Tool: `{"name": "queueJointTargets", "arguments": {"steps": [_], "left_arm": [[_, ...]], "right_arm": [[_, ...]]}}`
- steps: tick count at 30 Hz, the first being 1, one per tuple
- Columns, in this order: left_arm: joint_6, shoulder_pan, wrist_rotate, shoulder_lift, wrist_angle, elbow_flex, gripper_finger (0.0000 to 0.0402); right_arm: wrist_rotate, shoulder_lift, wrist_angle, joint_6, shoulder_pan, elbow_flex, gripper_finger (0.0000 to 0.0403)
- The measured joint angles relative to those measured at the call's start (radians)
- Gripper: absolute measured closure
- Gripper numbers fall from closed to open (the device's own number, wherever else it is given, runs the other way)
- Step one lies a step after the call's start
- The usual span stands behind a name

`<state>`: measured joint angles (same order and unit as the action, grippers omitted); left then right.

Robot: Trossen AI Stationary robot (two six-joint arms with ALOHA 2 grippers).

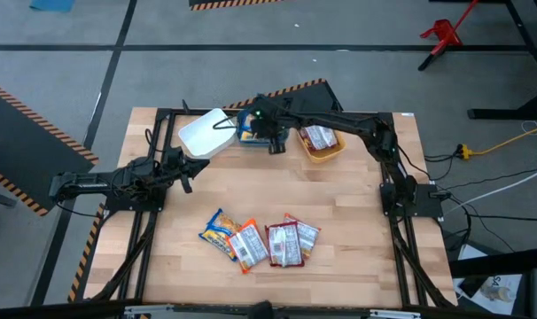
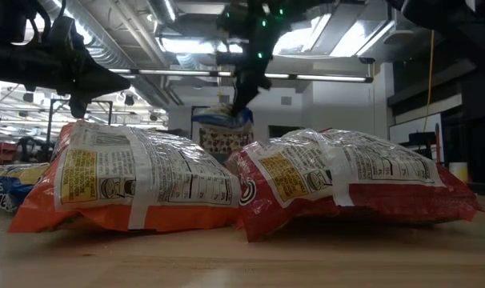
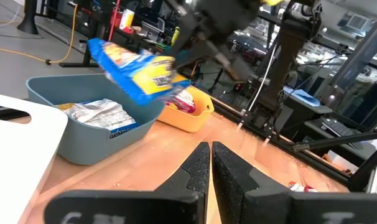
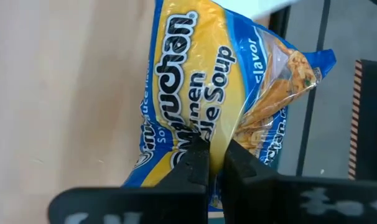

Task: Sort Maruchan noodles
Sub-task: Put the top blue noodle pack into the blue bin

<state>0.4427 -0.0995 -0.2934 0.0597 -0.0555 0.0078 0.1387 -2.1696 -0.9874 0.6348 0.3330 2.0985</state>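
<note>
**Blue packet held above the teal bin**

Our right gripper (image 4: pixel 214 155) is clenched on a blue-and-yellow noodle packet (image 4: pixel 219 81), which hangs tilted over the teal bin (image 3: pixel 92 134) at the table's far edge, about twelve o'clock. We judge the drop lies almost straight below. The left gripper (image 3: pixel 210 163) waits near nine o'clock, fingers pressed together, empty. Four packets (image 1: pixel 260 239) remain at six o'clock.
</note>
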Motion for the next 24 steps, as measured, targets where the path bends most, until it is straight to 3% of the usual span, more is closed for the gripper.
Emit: {"name": "queueJointTargets", "arguments": {"steps": [12, 24], "left_arm": [[0.000, 0.000, -0.003, 0.000, 0.000, 0.000, 0.0390], [-0.001, 0.000, -0.004, 0.000, 0.000, 0.000, 0.0390]], "right_arm": [[-0.031, -0.006, 0.184, 0.171, 0.106, -0.153, 0.0403], [-0.079, -0.022, 0.216, 0.213, 0.121, -0.168, 0.0396]]}}
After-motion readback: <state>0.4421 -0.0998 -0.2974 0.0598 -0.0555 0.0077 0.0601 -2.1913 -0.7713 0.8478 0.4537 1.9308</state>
